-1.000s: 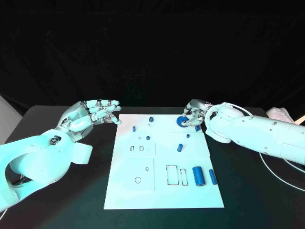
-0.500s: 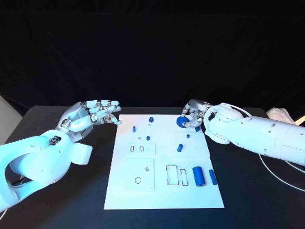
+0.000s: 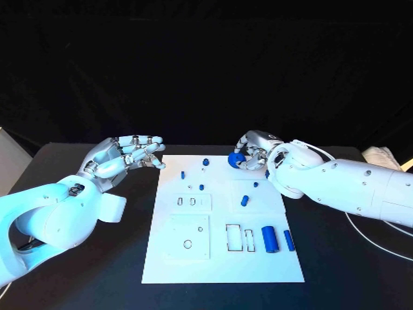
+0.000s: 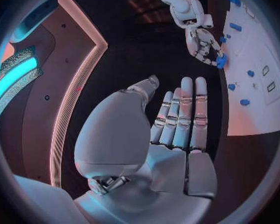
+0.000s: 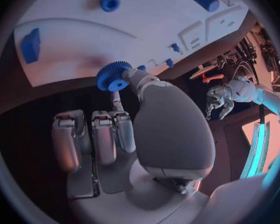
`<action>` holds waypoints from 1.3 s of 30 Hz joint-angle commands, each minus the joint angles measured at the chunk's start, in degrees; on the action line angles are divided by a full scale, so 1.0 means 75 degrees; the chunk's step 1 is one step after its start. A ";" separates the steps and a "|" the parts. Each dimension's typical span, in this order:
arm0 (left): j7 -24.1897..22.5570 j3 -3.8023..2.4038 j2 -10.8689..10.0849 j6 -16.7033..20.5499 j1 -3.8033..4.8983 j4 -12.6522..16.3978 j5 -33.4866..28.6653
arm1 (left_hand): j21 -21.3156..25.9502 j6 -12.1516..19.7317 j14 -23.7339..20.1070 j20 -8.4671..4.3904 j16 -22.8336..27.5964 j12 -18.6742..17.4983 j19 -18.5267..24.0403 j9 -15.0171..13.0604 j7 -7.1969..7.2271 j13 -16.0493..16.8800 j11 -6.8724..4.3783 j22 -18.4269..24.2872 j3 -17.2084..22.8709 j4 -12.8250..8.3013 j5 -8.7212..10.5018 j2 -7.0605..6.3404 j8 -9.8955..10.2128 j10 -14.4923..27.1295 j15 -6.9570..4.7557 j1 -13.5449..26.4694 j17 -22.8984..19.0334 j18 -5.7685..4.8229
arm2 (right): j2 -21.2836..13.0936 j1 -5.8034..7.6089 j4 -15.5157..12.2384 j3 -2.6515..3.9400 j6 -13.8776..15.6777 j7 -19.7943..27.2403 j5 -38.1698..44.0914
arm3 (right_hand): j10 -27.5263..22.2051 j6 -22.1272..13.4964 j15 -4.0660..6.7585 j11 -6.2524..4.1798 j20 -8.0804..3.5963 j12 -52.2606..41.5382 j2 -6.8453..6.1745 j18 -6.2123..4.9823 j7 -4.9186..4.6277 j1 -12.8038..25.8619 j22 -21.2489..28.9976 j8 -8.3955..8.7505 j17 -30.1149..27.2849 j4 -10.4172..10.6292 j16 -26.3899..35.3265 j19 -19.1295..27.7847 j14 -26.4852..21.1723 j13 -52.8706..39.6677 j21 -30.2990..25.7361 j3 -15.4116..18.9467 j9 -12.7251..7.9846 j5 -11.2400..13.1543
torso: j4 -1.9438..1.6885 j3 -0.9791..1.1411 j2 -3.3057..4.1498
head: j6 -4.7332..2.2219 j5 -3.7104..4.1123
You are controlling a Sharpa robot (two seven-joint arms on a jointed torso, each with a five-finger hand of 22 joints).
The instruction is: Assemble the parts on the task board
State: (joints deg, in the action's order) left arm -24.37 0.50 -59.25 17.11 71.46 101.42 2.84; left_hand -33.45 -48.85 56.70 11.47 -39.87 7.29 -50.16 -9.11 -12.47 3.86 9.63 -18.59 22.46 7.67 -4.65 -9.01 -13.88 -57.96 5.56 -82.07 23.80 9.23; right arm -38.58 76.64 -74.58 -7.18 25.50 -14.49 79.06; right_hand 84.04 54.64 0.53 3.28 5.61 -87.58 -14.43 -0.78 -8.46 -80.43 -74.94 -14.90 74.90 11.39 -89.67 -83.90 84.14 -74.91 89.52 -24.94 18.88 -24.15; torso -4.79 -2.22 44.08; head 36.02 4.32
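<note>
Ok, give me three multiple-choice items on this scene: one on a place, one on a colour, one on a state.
1. Where is the gear?
A. lying near the front edge of the white board
B. at the board's far edge, in the right robot hand
C. on the black table

2. What colour is the gear?
A. blue
B. red
C. yellow

3. How is the left robot hand?
A. gripping a peg
B. pressing flat on the board
C. holding nothing, beside the board

Answers: 1 B, the head view shows the gear at the far edge in that hand; 2 A, the right wrist view shows it blue; 3 C, its palm is bare in the left wrist view.
</note>
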 commanded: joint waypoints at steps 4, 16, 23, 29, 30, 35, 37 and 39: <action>-0.0037 -0.0006 0.0032 -0.0133 0.0011 0.0011 0.0027 | -0.0041 -0.0034 -0.0063 0.0017 -0.0055 -0.0039 0.0072 -0.0009 -0.0089 0.0013 -0.0010 -0.0018 0.0047 0.0005 0.0042 -0.0011 -0.0018 -0.0061 0.0024 0.0097 0.0012 0.0131 | 0.0236 0.0012 -0.0395 0.0004 0.0458 -0.0060 0.0848 | 0.0497 0.0206 0.0062 -0.0039 -0.0068 -0.0035 -0.0031 0.0097 0.0105 0.0132 -0.1983 -0.0071 0.2013 -0.0010 -0.0044 -0.0799 0.0782 -0.1649 0.0044 -0.0051 0.0079 0.0097 | -0.0009 -0.0001 0.0014 | -0.0010 0.0007; -0.0031 -0.0006 0.0081 -0.0151 0.0012 0.0003 0.0027 | -0.0041 -0.0034 -0.0063 0.0017 -0.0055 -0.0039 0.0072 -0.0009 -0.0089 0.0013 -0.0010 -0.0018 0.0047 0.0005 0.0042 -0.0011 -0.0018 -0.0061 0.0024 0.0097 0.0012 0.0131 | 0.0895 -0.0123 -0.0208 0.0003 0.0353 -0.0262 0.1189 | 0.0477 0.0176 0.0063 -0.0038 -0.0074 -0.0011 -0.0042 0.0101 0.0102 0.0200 -0.1997 -0.0050 0.2013 -0.0054 -0.0044 -0.0807 0.0782 -0.1624 0.0055 -0.0125 0.0074 0.0280 | -0.0002 -0.0009 0.0021 | 0.0000 0.0009; -0.0047 -0.0007 0.0096 -0.0165 0.0011 0.0006 0.0027 | -0.0041 -0.0034 -0.0063 0.0017 -0.0055 -0.0039 0.0072 -0.0009 -0.0089 0.0013 -0.0010 -0.0018 0.0047 0.0005 0.0042 -0.0011 -0.0018 -0.0061 0.0024 0.0097 0.0012 0.0131 | 0.1170 -0.0170 0.0081 0.0003 0.0144 -0.0359 0.1241 | 0.0459 0.0166 0.0061 -0.0034 -0.0073 0.0008 -0.0043 0.0099 0.0098 0.0230 -0.1988 -0.0043 0.2013 -0.0068 -0.0044 -0.0802 0.0782 -0.1603 0.0048 -0.0146 0.0073 0.0367 | 0.0011 -0.0006 0.0018 | 0.0013 0.0001; -0.0058 -0.0007 0.0089 -0.0170 0.0011 0.0009 0.0027 | -0.0055 -0.0034 -0.0069 0.0017 -0.0063 -0.0041 0.0083 -0.0010 -0.0089 0.0013 -0.0011 -0.0027 0.0060 -0.0001 0.0041 -0.0008 -0.0018 -0.0063 0.0023 0.0097 0.0011 0.0132 | 0.1319 -0.0186 0.0246 0.0003 -0.0037 -0.0407 0.1259 | 0.0446 0.0168 0.0060 -0.0032 -0.0072 0.0023 -0.0045 0.0098 0.0096 0.0262 -0.1985 -0.0043 0.2013 -0.0079 -0.0044 -0.0800 0.0782 -0.1587 0.0045 -0.0161 0.0075 0.0424 | 0.0005 0.0008 0.0020 | 0.0033 -0.0014; -0.0059 -0.0007 0.0089 -0.0171 0.0011 0.0009 0.0027 | -0.0055 -0.0034 -0.0069 0.0017 -0.0063 -0.0041 0.0083 -0.0010 -0.0089 0.0013 -0.0011 -0.0027 0.0060 -0.0001 0.0041 -0.0008 -0.0018 -0.0063 0.0023 0.0097 0.0011 0.0132 | 0.1340 -0.0193 0.0270 0.0002 -0.0073 -0.0410 0.1260 | 0.0446 0.0168 0.0060 -0.0032 -0.0072 0.0023 -0.0045 0.0098 0.0096 0.0262 -0.1985 -0.0043 0.2013 -0.0079 -0.0044 -0.0800 0.0782 -0.1587 0.0045 -0.0161 0.0075 0.0424 | 0.0004 0.0009 0.0022 | 0.0035 -0.0016; -0.0062 -0.0007 0.0089 -0.0179 0.0011 0.0011 0.0027 | -0.0055 -0.0034 -0.0069 0.0017 -0.0063 -0.0041 0.0083 -0.0010 -0.0089 0.0013 -0.0011 -0.0027 0.0060 -0.0001 0.0041 -0.0008 -0.0018 -0.0063 0.0023 0.0097 0.0011 0.0132 | 0.1473 -0.0253 0.0442 -0.0005 -0.0215 -0.0439 0.1308 | 0.0443 0.0161 0.0057 -0.0029 -0.0071 0.0027 -0.0059 0.0093 0.0093 0.0300 -0.1968 -0.0039 0.2013 -0.0084 -0.0044 -0.0790 0.0782 -0.1584 0.0031 -0.0163 0.0074 0.0475 | -0.0003 0.0005 0.0019 | 0.0051 -0.0022; -0.0063 -0.0007 0.0088 -0.0182 0.0011 0.0014 0.0027 | -0.0055 -0.0034 -0.0069 0.0017 -0.0063 -0.0041 0.0083 -0.0010 -0.0089 0.0013 -0.0011 -0.0027 0.0060 -0.0001 0.0041 -0.0008 -0.0018 -0.0063 0.0023 0.0097 0.0011 0.0132 | 0.1538 -0.0289 0.0548 -0.0009 -0.0258 -0.0463 0.1327 | 0.0438 0.0156 0.0057 -0.0028 -0.0070 0.0031 -0.0063 0.0092 0.0092 0.0311 -0.1965 -0.0036 0.2013 -0.0087 -0.0044 -0.0788 0.0782 -0.1579 0.0029 -0.0165 0.0073 0.0495 | -0.0016 0.0004 0.0021 | 0.0058 -0.0029; -0.0063 -0.0007 0.0087 -0.0183 0.0011 0.0011 0.0027 | -0.0055 -0.0034 -0.0069 0.0017 -0.0063 -0.0041 0.0083 -0.0010 -0.0089 0.0013 -0.0011 -0.0027 0.0060 -0.0001 0.0041 -0.0008 -0.0018 -0.0063 0.0023 0.0097 0.0011 0.0132 | 0.1570 -0.0308 0.0610 -0.0011 -0.0293 -0.0488 0.1343 | 0.0438 0.0156 0.0057 -0.0028 -0.0070 0.0031 -0.0063 0.0092 0.0092 0.0311 -0.1965 -0.0036 0.2013 -0.0087 -0.0044 -0.0788 0.0782 -0.1579 0.0029 -0.0165 0.0073 0.0495 | -0.0014 0.0008 0.0019 | 0.0073 -0.0042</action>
State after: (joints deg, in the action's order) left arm -24.33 0.50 -58.68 16.85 71.46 101.39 2.84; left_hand -33.67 -48.85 56.50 11.67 -40.09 7.30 -49.96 -9.10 -12.47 3.86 9.63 -18.74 22.45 7.67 -4.65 -9.24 -13.88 -57.96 5.76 -81.84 23.80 9.23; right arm -26.92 74.40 -70.29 -7.28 25.29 -17.47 87.83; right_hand 84.04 55.12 0.73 3.29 5.33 -87.63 -14.94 -0.80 -8.34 -78.39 -74.91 -14.92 74.93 10.84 -89.67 -84.01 83.93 -74.94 89.75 -25.80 18.94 -20.71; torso -4.83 -2.19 44.23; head 36.42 4.11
